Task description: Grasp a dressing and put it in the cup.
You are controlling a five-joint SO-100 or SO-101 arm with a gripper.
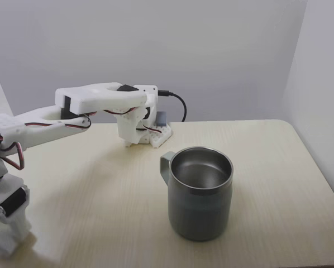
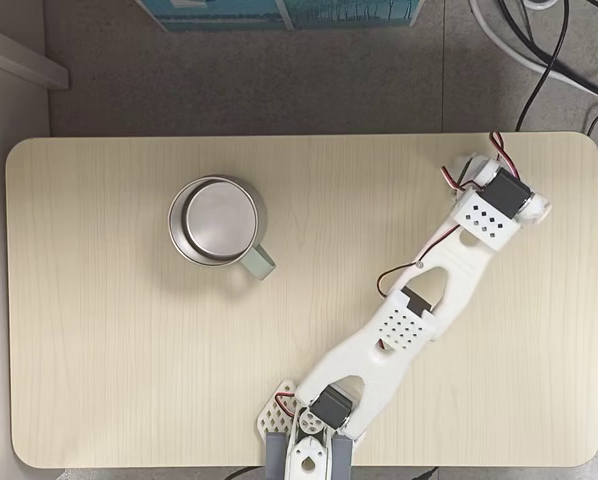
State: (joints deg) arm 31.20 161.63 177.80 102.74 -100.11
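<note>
The cup (image 1: 200,195) is a large grey-green metal mug with a shiny steel inside, standing upright near the front of the table in a fixed view. Seen from above, the cup (image 2: 216,220) sits left of centre with its handle toward the lower right. The white arm stretches across the table, and my gripper (image 1: 147,138) is low at the near edge. From above, my gripper (image 2: 289,430) is at the table's top right. The dressing is hidden.
A grey-blue piece (image 1: 162,118) stands beside the arm's base at the table edge. A black cable (image 1: 178,103) runs from the arm's base. The arm's base (image 2: 494,195) is at the bottom edge from above. Bare wood (image 2: 119,360) lies around the cup.
</note>
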